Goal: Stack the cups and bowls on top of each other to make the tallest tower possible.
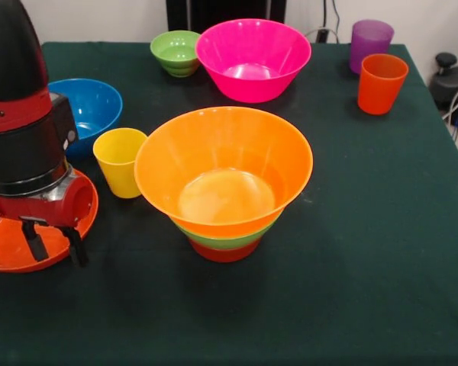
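The tower stood three bowls high mid-table, red base, green, large orange on top, while the claw, fingers apart and empty, hovered over the shallow orange bowl, with cups and remaining bowls unstacked.

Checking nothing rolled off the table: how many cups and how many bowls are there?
Cups: 3 – yellow plastic cup, orange plastic cup, purple plastic cup.
Bowls: 7 – blue, small green, pink, shallow orange, stacked yellow-orange, green, red-orange.
Total: 10
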